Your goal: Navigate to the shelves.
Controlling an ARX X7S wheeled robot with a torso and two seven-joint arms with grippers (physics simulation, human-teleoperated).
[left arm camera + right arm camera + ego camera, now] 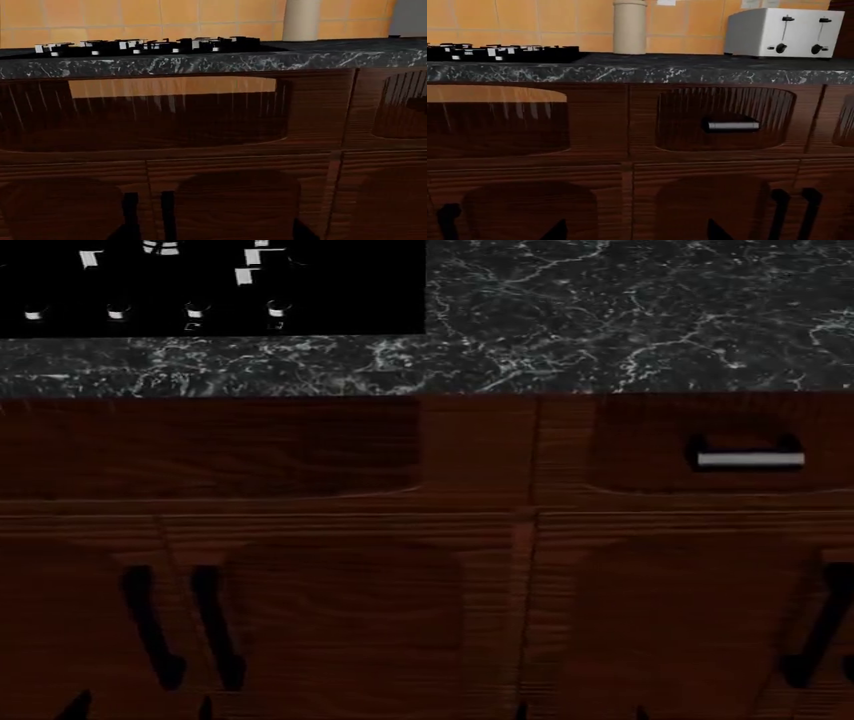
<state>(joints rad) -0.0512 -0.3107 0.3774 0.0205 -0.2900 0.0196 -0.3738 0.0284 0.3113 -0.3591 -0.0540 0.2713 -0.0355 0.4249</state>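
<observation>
The robot faces a run of dark wooden cabinets close up, so close that the head view holds little but their fronts. No shelves show in any of the three views, so where they stand cannot be told from here. By that measure the trip looks hardly begun or at least far from done: the base will have to back off or turn away from this counter before shelves can come into sight.

Above the cabinets lies a black marbled worktop, its front edge running straight across all views. Behind it rises an orange tiled wall.

Set into the worktop toward its left end is a black stove with pale knobs and burner grates; it reaches nearly to the front edge. Toward the right end, against the wall, sits a white toaster with two levers and two dials. Between stove and toaster, also at the back edge, stands a tall cream canister, upright and apart from both.

Below the worktop a drawer front carries a short silver handle in a recess. The lower doors have dark vertical handles.

Both the left pincer and the right one appear at the bottom edge of their wrist views, their fingers spread apart. Nothing appears to be carried.
</observation>
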